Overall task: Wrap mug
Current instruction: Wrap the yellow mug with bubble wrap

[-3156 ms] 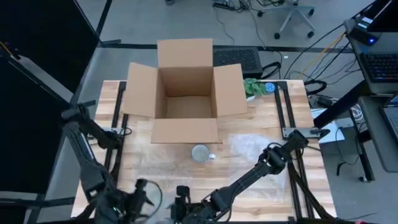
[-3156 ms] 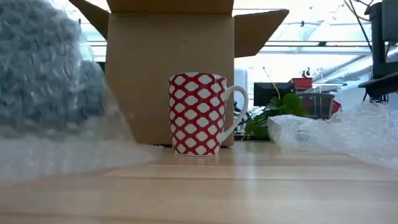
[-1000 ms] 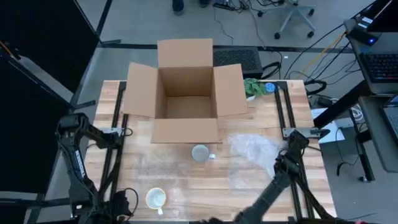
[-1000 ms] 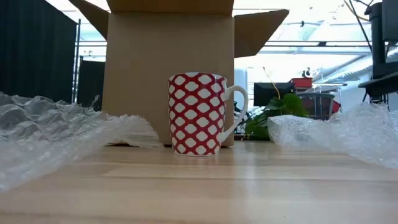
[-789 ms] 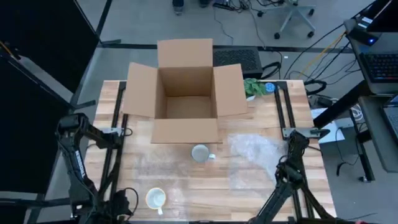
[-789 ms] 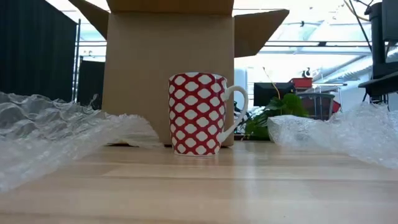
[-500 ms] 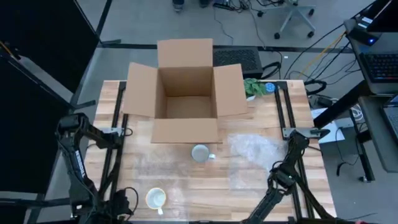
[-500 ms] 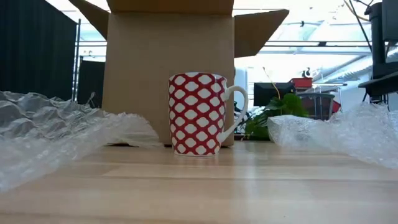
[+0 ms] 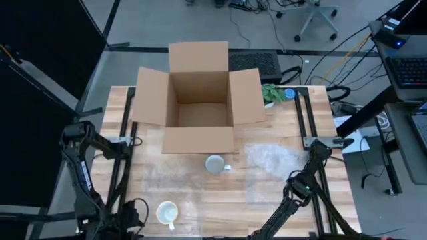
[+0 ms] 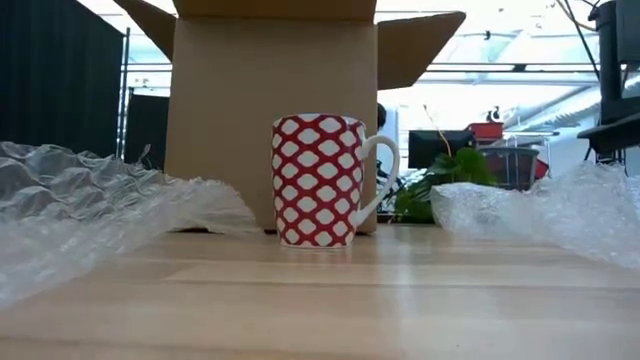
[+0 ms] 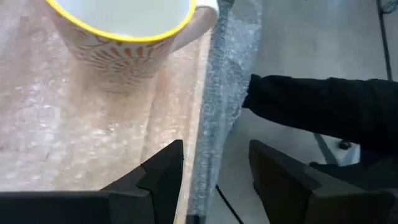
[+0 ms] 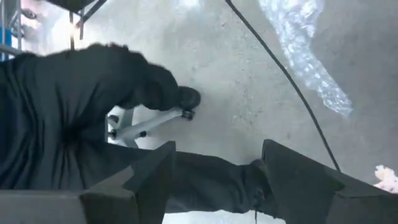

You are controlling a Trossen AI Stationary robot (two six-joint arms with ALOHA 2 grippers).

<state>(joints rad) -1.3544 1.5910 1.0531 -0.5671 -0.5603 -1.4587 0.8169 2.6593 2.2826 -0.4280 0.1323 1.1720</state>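
Pale wood, brown card, clear plastic wrap and glazed ceramic.

The counter (image 10: 400, 300) is light planked wood with a smooth, faintly shiny finish and visible grain. The box (image 9: 198, 93) is plain matt brown cardboard. A red-and-white patterned mug (image 10: 320, 180) looks like glossy glazed ceramic, as does the second mug (image 11: 121, 37), white inside with a yellow rim and a printed swirl pattern outside. Sheets of bubble wrap (image 10: 90, 215) are clear, crinkled plastic, catching glints of light. The left claw (image 11: 214, 177) and right claw (image 12: 214, 180) have fingers of matt black plastic or metal. The floor (image 12: 249, 81) beyond the counter edge is dull grey concrete.
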